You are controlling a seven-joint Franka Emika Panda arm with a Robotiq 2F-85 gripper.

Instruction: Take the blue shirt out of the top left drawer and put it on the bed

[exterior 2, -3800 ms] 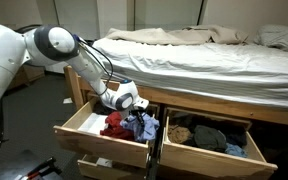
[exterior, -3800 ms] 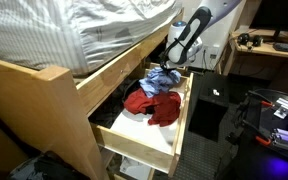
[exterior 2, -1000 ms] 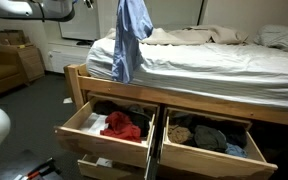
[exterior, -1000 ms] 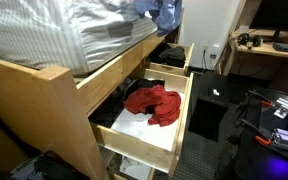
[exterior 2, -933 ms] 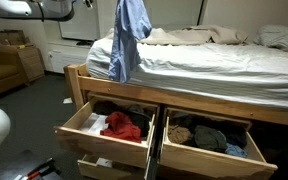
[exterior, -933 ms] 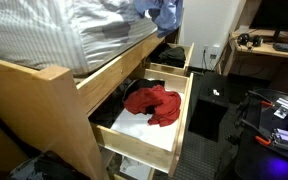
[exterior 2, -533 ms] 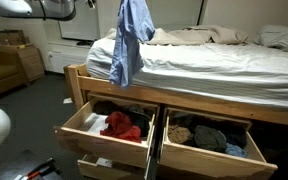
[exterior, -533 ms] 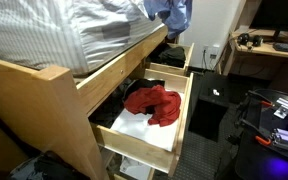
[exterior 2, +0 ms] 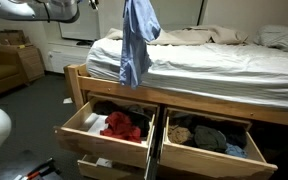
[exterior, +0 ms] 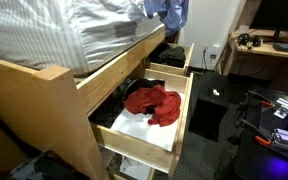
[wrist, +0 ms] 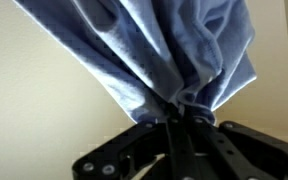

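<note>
- Since 3.8 seconds ago the blue shirt (exterior 2: 136, 40) has left the top left drawer (exterior 2: 99, 143), where it lay bunched beside a red garment (exterior 2: 121, 125). It now hangs high in the air.
- Against the frame half a second back, the shirt has swung a little further right, over the near left edge of the bed (exterior 2: 224, 65).
- The robot arm (exterior 2: 56, 10) has gone from the drawer too. Only a white rounded piece of it shows at the top left in an exterior view.
- The shirt hangs as a long, narrow, limp drape, its lower end trailing in front of the mattress side. In an exterior view (exterior: 170, 10) only its lower folds show at the top edge, above the bedding.
- In the wrist view the gripper (wrist: 180, 115) is clenched on the shirt (wrist: 154, 50), its black fingers pinching a gathered knot of cloth, and soft pale-blue pleats fan out from the pinch.
- The cloth looks thin and woven, matte, with deep, loose folds.
- The bed carries rumpled grey-white sheets on a light wooden frame (exterior: 44, 100) with flat boxy panels.
- The top left drawer stands pulled out, the red garment (exterior: 152, 102) crumpled on its pale floor.
- The drawer to its right (exterior 2: 209, 158) is also open, holding dark clothes.
</note>
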